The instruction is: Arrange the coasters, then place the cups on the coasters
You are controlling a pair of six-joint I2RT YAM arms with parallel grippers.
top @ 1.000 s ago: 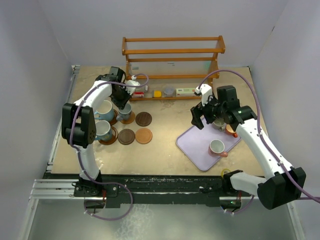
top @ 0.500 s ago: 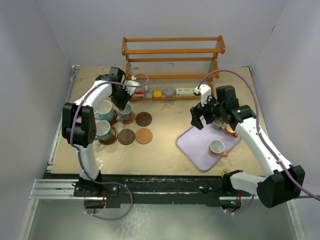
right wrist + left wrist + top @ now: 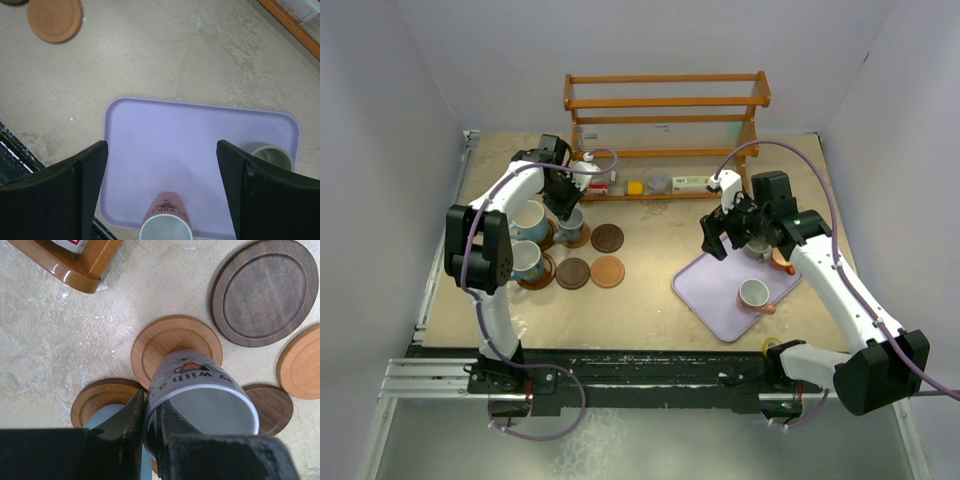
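Left tool is clamped on the wall of the grey mug, one finger inside the rim and one outside. The mug sits right ahead of the fingers with its base on, or just over, the light wooden coaster; I can't tell if its weight is down yet. Close beside the outer finger a blue mug already stands on its bigger coaster. Past the grey mug three coasters lie bare: a dark ringed coaster, an orange-brown coaster and a small dark coaster. My right tool hovers with its fingers wide apart and nothing between them, above the lavender tray. The brownish mug stands on the tray's edge, centred between the fingers, and a greenish-grey mug stands off by one finger, near the tray's corner. I'd treat these mugs as stiff, glazed, fairly heavy and chippable, and probably slick, so a rim pinch can let one swing. I'd take the brownish one the same way, pinching its wall away from the handle with one finger down inside, and lift it straight and slow.
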